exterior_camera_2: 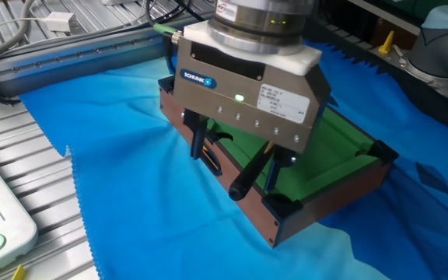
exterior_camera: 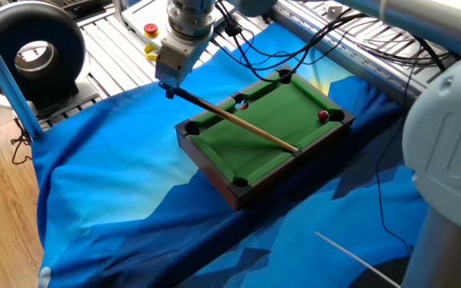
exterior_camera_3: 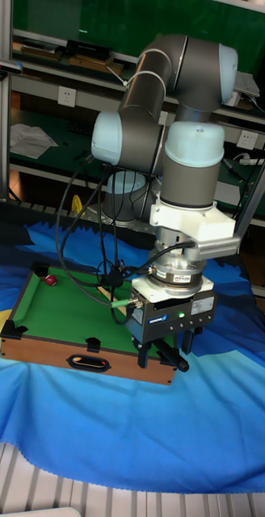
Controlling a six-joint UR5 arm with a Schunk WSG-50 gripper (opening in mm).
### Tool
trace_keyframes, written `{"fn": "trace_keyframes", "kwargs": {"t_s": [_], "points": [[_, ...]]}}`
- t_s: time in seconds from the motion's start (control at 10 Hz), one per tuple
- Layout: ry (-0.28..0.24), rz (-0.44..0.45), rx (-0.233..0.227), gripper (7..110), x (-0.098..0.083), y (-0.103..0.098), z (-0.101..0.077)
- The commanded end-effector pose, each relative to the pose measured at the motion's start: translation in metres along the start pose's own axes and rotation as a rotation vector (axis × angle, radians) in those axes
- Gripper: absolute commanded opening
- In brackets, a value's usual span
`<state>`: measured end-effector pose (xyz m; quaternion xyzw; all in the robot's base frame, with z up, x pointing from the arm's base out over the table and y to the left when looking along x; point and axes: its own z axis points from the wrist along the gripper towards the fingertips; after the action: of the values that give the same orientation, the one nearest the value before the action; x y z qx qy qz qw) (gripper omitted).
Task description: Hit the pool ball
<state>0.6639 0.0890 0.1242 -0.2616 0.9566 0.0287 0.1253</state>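
The pool ball (exterior_camera: 323,116), small, glossy and dark red, lies on the green felt near the far-right corner pocket; it also shows at the far-left corner (exterior_camera_3: 49,280). A wooden cue (exterior_camera: 238,122) lies slantwise across the mini pool table (exterior_camera: 214,172), with its black butt (exterior_camera_2: 242,184) sticking out over the table's side rail. My gripper (exterior_camera: 169,90) hangs over that butt end, open. Its fingers (exterior_camera_2: 198,144) stand wide apart on either side of the cue (exterior_camera_2: 267,152). In the other fixed view the gripper body hides the ball.
The table stands on a rumpled blue cloth (exterior_camera: 118,184). Cables (exterior_camera: 318,40) trail behind it, a black fan (exterior_camera: 34,52) stands at the left and a second arm's grey body (exterior_camera: 450,160) at the right.
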Motion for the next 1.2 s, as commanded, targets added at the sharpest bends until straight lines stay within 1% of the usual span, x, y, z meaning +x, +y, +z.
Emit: {"fn": "trace_keyframes", "kwargs": {"t_s": [0.0,0.3,0.4,0.7,0.9,1.0,1.1], "points": [[-0.046,-0.072,-0.001,110,-0.001,0.006,-0.001],[-0.047,-0.073,0.019,110,0.016,0.001,0.014],[-0.041,-0.080,0.024,110,0.022,-0.001,0.016],[-0.025,-0.079,0.019,110,0.037,0.000,0.013],[-0.031,-0.069,0.016,110,0.038,0.005,0.014],[-0.038,-0.063,0.014,88,0.038,0.007,0.016],[-0.043,-0.059,0.012,88,0.038,0.008,0.019]]}}
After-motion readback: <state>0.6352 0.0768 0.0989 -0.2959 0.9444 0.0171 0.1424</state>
